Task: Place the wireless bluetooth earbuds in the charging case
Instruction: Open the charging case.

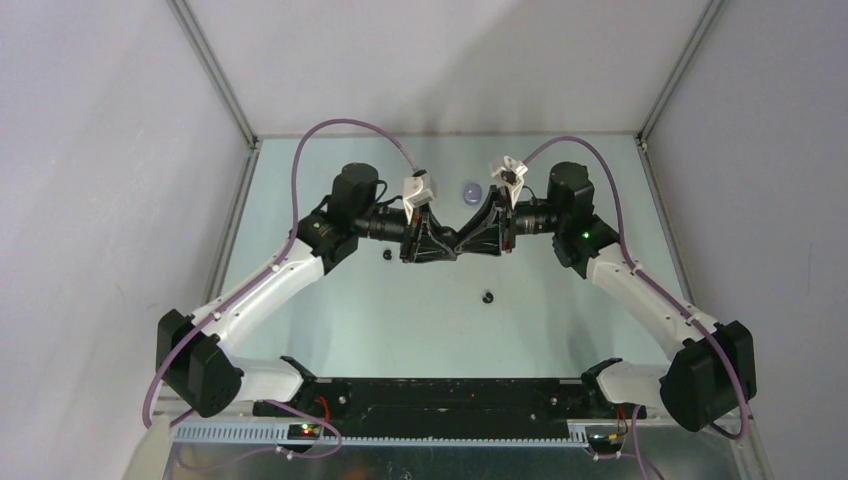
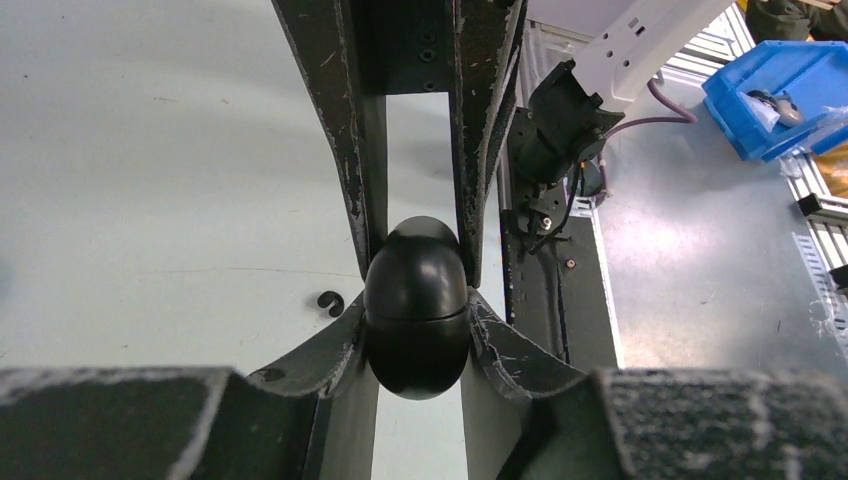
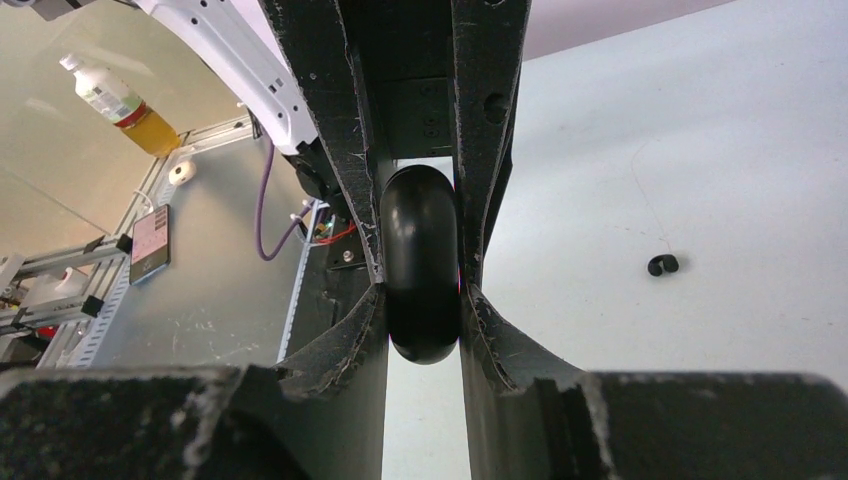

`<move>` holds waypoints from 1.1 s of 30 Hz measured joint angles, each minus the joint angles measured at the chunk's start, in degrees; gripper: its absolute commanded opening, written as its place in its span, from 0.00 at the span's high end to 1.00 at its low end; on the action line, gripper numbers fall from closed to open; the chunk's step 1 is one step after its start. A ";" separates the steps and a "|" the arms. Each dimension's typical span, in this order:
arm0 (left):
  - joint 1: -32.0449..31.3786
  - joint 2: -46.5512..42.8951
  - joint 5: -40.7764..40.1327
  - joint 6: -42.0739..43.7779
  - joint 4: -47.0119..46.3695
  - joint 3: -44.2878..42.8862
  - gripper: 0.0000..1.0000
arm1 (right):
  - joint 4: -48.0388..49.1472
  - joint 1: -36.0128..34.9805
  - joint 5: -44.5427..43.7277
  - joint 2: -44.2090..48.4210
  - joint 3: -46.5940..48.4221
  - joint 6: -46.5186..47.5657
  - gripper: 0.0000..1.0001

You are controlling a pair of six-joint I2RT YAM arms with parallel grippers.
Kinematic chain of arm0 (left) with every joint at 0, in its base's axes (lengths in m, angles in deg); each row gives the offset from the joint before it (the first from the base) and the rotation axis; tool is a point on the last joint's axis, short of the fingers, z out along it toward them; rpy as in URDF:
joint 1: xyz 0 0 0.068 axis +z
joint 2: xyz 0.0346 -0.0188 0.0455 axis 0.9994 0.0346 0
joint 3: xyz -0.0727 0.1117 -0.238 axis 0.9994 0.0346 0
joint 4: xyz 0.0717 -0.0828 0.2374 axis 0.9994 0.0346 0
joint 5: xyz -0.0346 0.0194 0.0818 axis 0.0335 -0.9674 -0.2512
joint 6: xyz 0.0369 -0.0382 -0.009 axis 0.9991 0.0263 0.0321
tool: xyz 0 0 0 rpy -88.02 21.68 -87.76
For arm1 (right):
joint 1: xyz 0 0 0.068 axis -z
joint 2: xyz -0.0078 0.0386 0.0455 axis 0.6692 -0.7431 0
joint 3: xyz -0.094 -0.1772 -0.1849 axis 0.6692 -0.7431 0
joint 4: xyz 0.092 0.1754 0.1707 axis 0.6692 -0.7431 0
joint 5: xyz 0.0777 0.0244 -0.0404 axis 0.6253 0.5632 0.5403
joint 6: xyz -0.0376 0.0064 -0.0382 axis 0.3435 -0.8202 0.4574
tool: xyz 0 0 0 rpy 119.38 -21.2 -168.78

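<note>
A black egg-shaped charging case (image 2: 417, 300) hangs above the table, closed, with a seam round its middle. My left gripper (image 2: 417, 335) is shut on one half of it. My right gripper (image 3: 422, 310) is shut on the other half of the case (image 3: 422, 250), coming in from the opposite side. In the top view the two grippers meet tip to tip, left gripper (image 1: 447, 244) and right gripper (image 1: 472, 240), and hide the case. Two black earbuds lie on the table: one (image 1: 387, 255) (image 2: 330, 302) near the left gripper, the other (image 1: 489, 297) (image 3: 662, 264) nearer the front.
A small pale purple rounded thing (image 1: 471, 190) sits on the table behind the grippers. Grey walls close in the table (image 1: 560, 340) on the left, right and back. A blue bin (image 2: 775, 95) stands off the table.
</note>
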 measured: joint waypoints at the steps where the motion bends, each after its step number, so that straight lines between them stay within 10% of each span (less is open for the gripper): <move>1: 0.00 0.00 0.00 0.02 0.07 0.00 0.81 | 0.00 -0.09 0.13 -0.09 0.00 0.02 0.99; 12: -0.11 0.04 -0.02 0.57 0.31 0.00 0.85 | 0.15 0.55 0.87 -0.22 0.00 -0.50 0.50; 33: -0.50 0.07 -0.02 1.42 0.26 0.02 0.89 | -0.15 1.66 0.55 0.17 0.00 -0.42 0.22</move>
